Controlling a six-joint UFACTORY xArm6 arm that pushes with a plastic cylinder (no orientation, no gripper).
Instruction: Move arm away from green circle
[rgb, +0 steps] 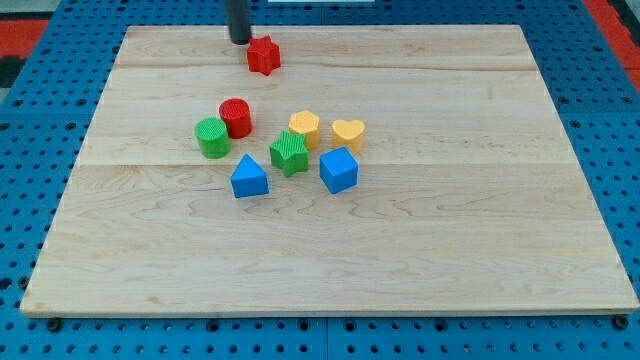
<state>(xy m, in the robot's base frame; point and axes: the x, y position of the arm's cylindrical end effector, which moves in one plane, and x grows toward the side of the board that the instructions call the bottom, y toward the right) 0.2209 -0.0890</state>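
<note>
Pale wood, laid in long planks with faint grain, forms the board (480, 250) that rests on a blue pegboard surface (40, 340) dotted with holes. My tip (240, 41), the lower end of a dark straight rod with no claw to open or close, stands near the view's top edge of the board, just beside the red star block (264, 55) on its left; whether the two touch cannot be told. The green circle (212, 137), a ribbed cylinder, sits well apart from my tip, lower in the view and slightly to the left, with the red cylinder (236, 118) close against its upper right. To the right of that pair lie a yellow block with a rounded, faceted outline (304, 129) and a yellow heart (348, 133). Below them sit a green block with a ridged top (289, 152), a blue triangle (249, 177) and a blue cube (339, 169). All the blocks look like moulded plastic with fine ribbing. No writing or labels can be read, and no containers appear.
</note>
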